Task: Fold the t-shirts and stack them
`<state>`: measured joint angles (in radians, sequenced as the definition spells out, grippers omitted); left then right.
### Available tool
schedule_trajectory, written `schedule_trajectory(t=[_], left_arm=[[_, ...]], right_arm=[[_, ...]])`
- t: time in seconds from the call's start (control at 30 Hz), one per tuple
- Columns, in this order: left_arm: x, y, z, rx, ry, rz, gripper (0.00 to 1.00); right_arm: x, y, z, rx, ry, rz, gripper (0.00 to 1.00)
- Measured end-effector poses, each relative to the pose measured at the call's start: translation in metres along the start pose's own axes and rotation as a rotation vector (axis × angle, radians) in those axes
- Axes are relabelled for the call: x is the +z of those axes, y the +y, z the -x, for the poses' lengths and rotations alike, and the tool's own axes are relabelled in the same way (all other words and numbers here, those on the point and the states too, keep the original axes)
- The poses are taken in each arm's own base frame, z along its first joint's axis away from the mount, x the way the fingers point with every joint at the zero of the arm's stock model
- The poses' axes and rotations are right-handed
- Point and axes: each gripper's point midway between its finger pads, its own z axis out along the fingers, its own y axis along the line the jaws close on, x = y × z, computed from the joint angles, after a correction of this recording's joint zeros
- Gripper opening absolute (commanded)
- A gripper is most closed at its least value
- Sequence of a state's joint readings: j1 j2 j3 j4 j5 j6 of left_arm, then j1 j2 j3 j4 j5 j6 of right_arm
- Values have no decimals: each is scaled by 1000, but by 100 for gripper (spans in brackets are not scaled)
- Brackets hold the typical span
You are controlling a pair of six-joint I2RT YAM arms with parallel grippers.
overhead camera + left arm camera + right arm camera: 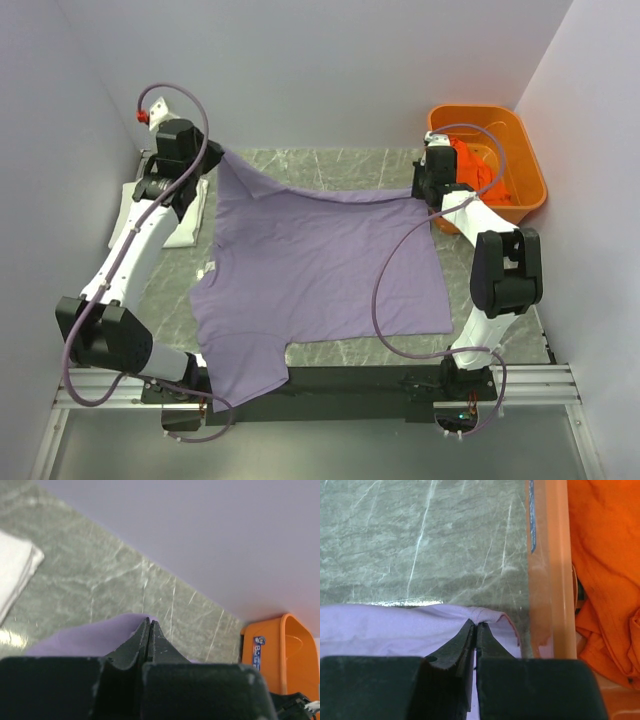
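Left gripper (150,624): pinched shut on the far left corner of the purple shirt (320,260), which I hold raised off the table (330,165).
Right gripper (476,626): closed tight on the far right corner, low and just beside the tub (547,555).
Why two corners: with both ends held, the far edge stays stretched between my arms, so the cloth can move as one sheet without bunching.
Purple shirt: spread over the middle of the table, its far edge sagging a little between my grips and one sleeve draped over the near edge.
White shirt (185,215): folded at far left beside my left arm. I take it as the base of the stack.
Orange shirt (475,165): bunched in the tub, not yet folded.
Step, as I judge: I am ready to bring the far edge towards me for the first fold.
Risk: my right grip is close to the tub wall and could snag on it.
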<state>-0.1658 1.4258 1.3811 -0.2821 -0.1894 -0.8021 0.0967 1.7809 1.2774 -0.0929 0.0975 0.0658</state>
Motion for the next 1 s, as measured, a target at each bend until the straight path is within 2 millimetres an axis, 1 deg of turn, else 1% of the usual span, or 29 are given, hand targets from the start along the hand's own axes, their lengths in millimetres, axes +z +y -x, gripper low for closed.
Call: schedule_trajectory(t=[0.07, 0.1, 0.17, 0.27, 0.33, 0.4, 0.5, 0.6, 0.67, 0.73, 0.77, 0.8, 0.9, 1.0], left_arm=[[-7, -17, 10, 36, -49, -21, 1], [-10, -21, 12, 49, -64, -26, 1], [-15, -27, 9, 76, -72, -29, 1], [-17, -33, -2, 127, -57, -17, 1], [-20, -41, -10, 170, -58, -16, 1], [-28, -59, -20, 216, -55, -38, 1], [-41, -89, -25, 254, -64, -96, 1], [-49, -107, -23, 284, -88, -124, 1], [-49, -109, -24, 292, -98, -116, 1], [-42, -105, -29, 303, -95, -94, 1], [-37, -100, -31, 307, -93, -79, 1], [-29, -91, -31, 310, -91, -53, 1], [-1, -53, -26, 308, -85, 52, 1], [30, -11, -17, 306, -83, 166, 1]], right_arm=[[0, -1, 0, 2, 0, -2, 3], [0, -1, 0, 4, 0, -2, 3], [0, -1, 0, 7, -1, -2, 3], [0, -1, 0, 10, 0, -2, 3], [0, -1, 0, 10, 0, -2, 3], [0, -1, 0, 10, 1, -3, 3], [0, -1, -1, 10, 1, -3, 3], [0, -1, 0, 12, 0, -2, 3], [0, -1, -1, 14, 1, -2, 3], [0, -1, -1, 14, 1, -2, 3], [0, -1, -1, 13, 1, -2, 3], [0, -1, -1, 13, 1, -2, 3], [0, -1, -1, 13, 1, -3, 3], [0, -1, -1, 12, 3, -3, 3]])
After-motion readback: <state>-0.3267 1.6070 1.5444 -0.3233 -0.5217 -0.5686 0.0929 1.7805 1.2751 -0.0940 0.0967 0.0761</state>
